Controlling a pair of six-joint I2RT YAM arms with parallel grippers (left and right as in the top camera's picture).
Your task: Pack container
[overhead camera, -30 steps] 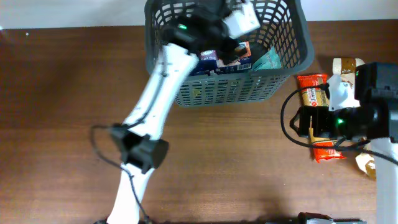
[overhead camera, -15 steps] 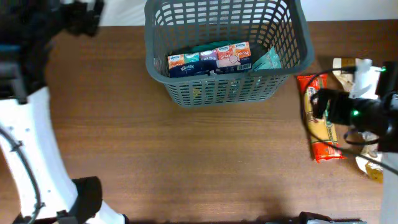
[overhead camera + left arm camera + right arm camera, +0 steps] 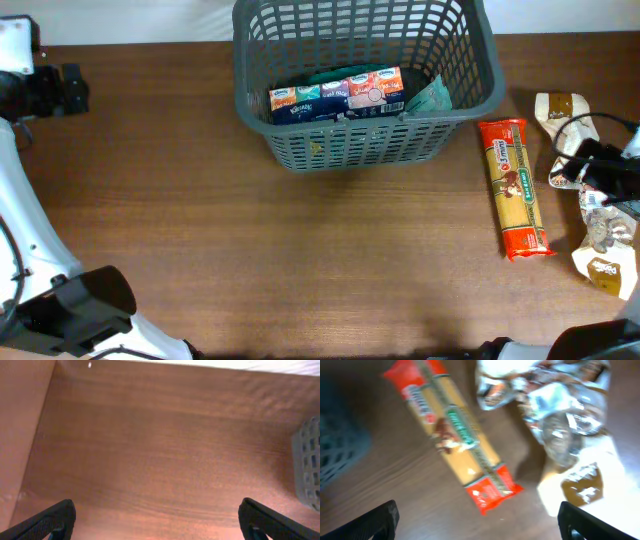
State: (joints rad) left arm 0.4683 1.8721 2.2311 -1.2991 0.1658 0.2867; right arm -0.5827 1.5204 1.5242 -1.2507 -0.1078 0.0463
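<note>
The dark grey basket point(image 3: 360, 150) stands at the back middle of the table. It holds a row of tissue packs point(image 3: 335, 95) and a teal packet point(image 3: 430, 97). A red and yellow spaghetti packet point(image 3: 517, 185) lies on the table to the right of the basket and also shows in the right wrist view point(image 3: 455, 435). My left gripper point(image 3: 62, 88) is open and empty at the far left, over bare wood point(image 3: 157, 515). My right gripper point(image 3: 590, 175) is open and empty point(image 3: 477, 520), just right of the spaghetti packet.
White packets point(image 3: 560, 108) point(image 3: 600, 272) and a clear crinkly packet point(image 3: 605, 232) lie at the right edge, beneath my right arm; the clear packet also shows in the right wrist view point(image 3: 560, 405). The basket's wall point(image 3: 310, 465) shows at the right of the left wrist view.
My left arm has swung out of the basket to the far left. My right gripper has moved right, off the spaghetti packet, which now lies uncovered.
</note>
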